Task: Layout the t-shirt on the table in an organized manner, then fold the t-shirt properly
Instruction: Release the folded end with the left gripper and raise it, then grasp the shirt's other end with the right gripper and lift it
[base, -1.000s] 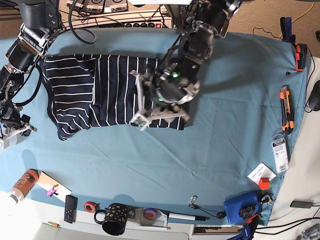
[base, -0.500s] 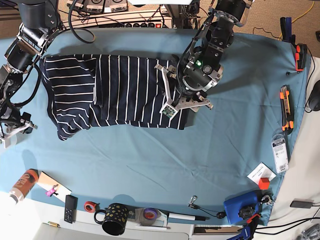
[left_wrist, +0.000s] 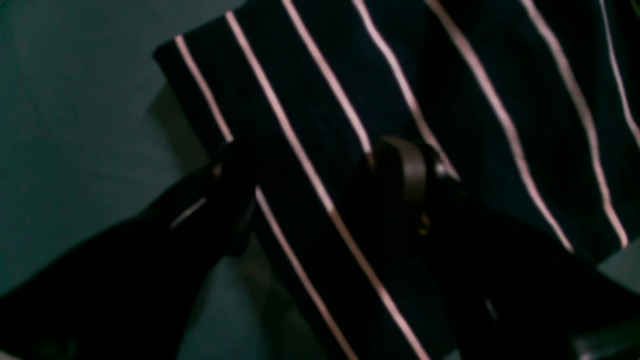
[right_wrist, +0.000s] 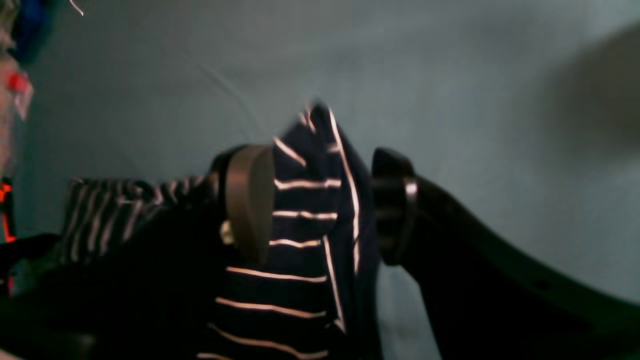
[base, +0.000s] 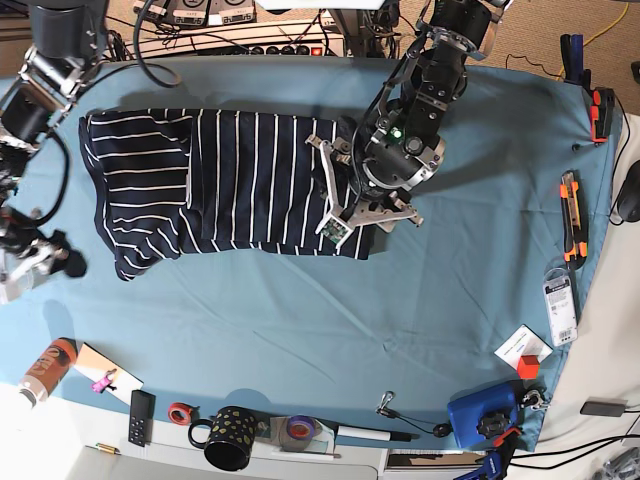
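The t-shirt (base: 240, 180) lies spread flat on the teal worktop (base: 300, 320), stripes running across one part and lengthwise over the rest. The left hand (base: 362, 195) hangs over the shirt's end, with almost all of the fabric stretching away to one side of it. From its own camera, the fingers (left_wrist: 405, 175) are partly open. One is over the striped cloth and the other is by the shirt's edge, where bare worktop shows just beyond. I cannot tell whether they press on the fabric. The right hand (right_wrist: 320, 205) is at the opposite end of the shirt. In the overhead view it sits off the cloth, near the shirt's drooping corner. Its fingers stand apart, and a rumpled peak of striped fabric shows between them, well below the pads (right_wrist: 247, 200). It is not gripped.
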